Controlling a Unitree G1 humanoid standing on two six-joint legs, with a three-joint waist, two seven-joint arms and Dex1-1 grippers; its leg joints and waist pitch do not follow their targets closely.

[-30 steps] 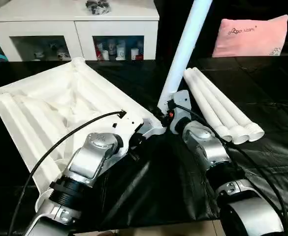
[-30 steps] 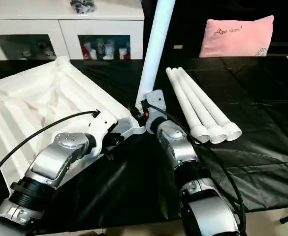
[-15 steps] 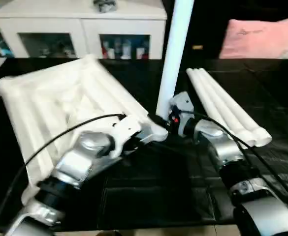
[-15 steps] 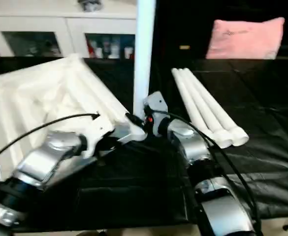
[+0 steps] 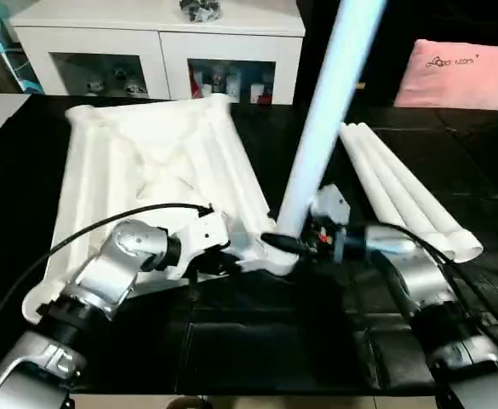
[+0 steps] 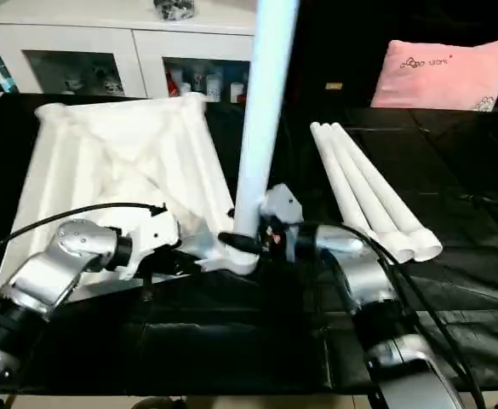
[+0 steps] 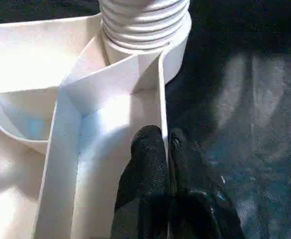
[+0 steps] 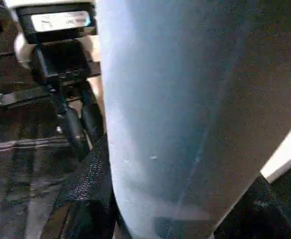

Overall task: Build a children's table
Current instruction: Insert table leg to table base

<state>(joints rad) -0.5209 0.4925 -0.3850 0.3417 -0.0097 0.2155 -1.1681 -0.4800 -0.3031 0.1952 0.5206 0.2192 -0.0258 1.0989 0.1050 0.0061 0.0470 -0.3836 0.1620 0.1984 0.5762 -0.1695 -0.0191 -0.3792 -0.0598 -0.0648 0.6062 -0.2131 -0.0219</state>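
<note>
My left gripper [image 7: 166, 144] is pinched shut on a thin rib of the tabletop [image 5: 146, 162], one finger either side of the wall, right by the corner socket [image 7: 177, 45]. My right gripper [image 5: 304, 243] is closed around the leg [image 5: 325, 111], its fingers [image 8: 93, 189] pressed against the tube near its lower end. That grip is the same as a second ago.

The leg's threaded end [image 7: 145, 22] sits in the socket at the tabletop's near right corner. The leg rises from there and leans up to the right, out past the top edge. Half a second ago it stood nearly straight; a second ago it leaned about as it does now.

The tabletop lies underside up on the black sheet [image 5: 257, 341], ribs showing. Against the sheet and the cabinet [image 5: 155, 43] behind it, it now sits squarer to me than a second ago, its long sides running away from me rather than slanting off to the left. The whole view has shifted too, so part of that is my head.

The three spare legs [image 5: 406, 192] lie side by side on the sheet to the right, touching, as before. The pink cushion [image 5: 466, 77] sits at the far right.
</note>
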